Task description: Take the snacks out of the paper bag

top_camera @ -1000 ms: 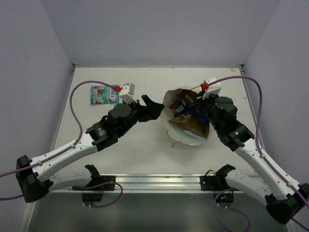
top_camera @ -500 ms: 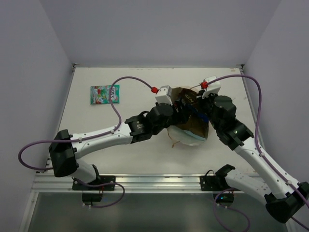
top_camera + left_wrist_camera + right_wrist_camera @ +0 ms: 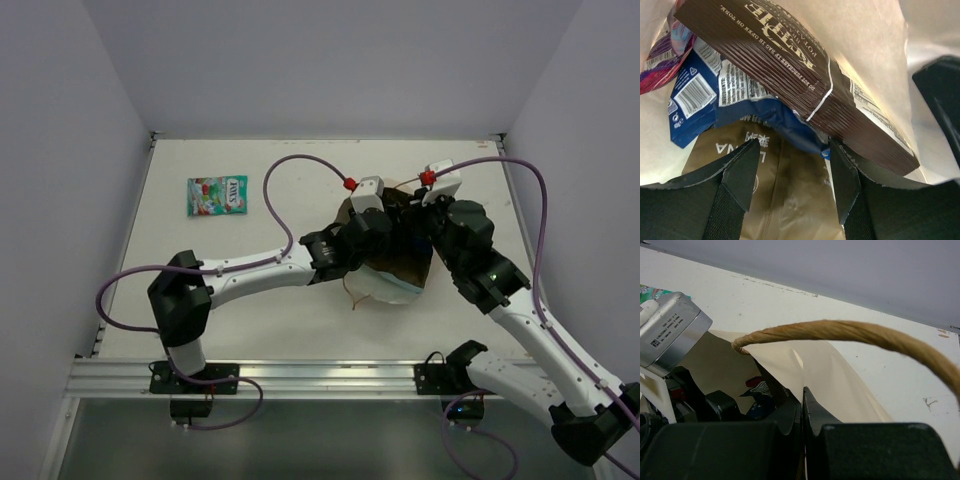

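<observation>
A white worktop (image 3: pixel 300 165) sits between pale lilac walls. Right of its middle stands the paper bag (image 3: pixel 388 288), slumped, mouth turned upward. Inside, the dark brown-white packet (image 3: pixel 790 65) slants across the top. The blue-white packet (image 3: pixel 740 95) lies under it, the olive-brown packet (image 3: pixel 790 205) lowest, and a purple packet (image 3: pixel 660 70) is tucked at the side. The left hand (image 3: pixel 792 167) is inside the bag, fingers moderately apart around the blue-white packet's corner, gripping nothing. The right hand (image 3: pixel 803 405) is pinched closed on the bag's rim beneath its cord handle (image 3: pixel 850 332). The green-red packet (image 3: pixel 216 195) lies flat near the far left corner, its long axis parallel to the far edge.
</observation>
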